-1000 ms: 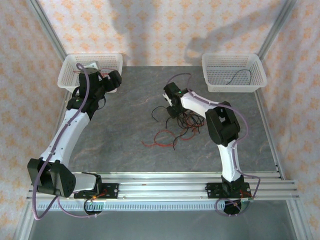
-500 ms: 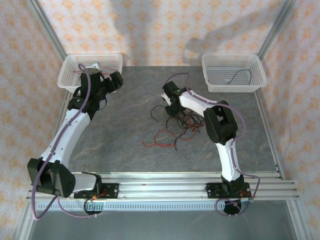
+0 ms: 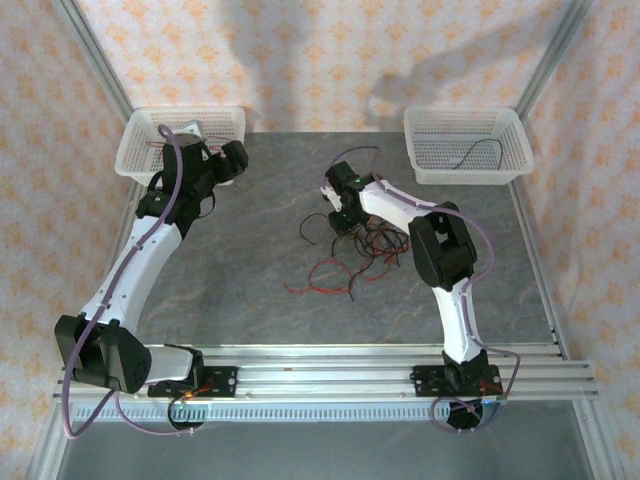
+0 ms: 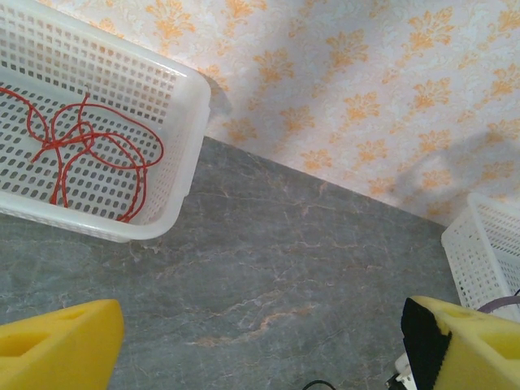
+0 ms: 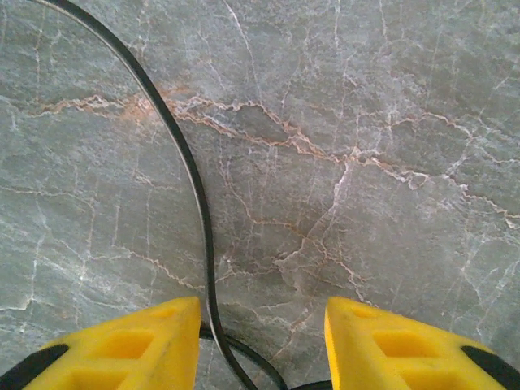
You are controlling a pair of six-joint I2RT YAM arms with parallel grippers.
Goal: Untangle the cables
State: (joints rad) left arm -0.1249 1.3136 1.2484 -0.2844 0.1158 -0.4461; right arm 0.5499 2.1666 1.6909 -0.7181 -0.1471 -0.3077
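On the grey marbled tabletop (image 3: pixel 250 270), a loose tangle of thin red and black cables (image 3: pixel 350 262) sprawls near the middle. A red cable (image 4: pixel 81 142) coils in the left basket (image 4: pixel 175 175) at 11 o'clock, and 1 black cable (image 3: pixel 482 152) lies in the right basket (image 3: pixel 420 125) at 1 o'clock. The left gripper (image 4: pixel 260 349) spreads its fingers (image 4: pixel 57 345) wide, holding nothing. The right gripper (image 5: pixel 262 341) has its fingers (image 5: pixel 406 345) parted, straddling 1 black strand (image 5: pixel 195 187) unpinched.

Seen from above, the right gripper (image 3: pixel 344 220) covers part of the cables (image 3: pixel 372 243) beneath it, strands too thin to trace. A black cable (image 5: pixel 201 203) between its fingers (image 5: pixel 138 345) runs off the lower edge.
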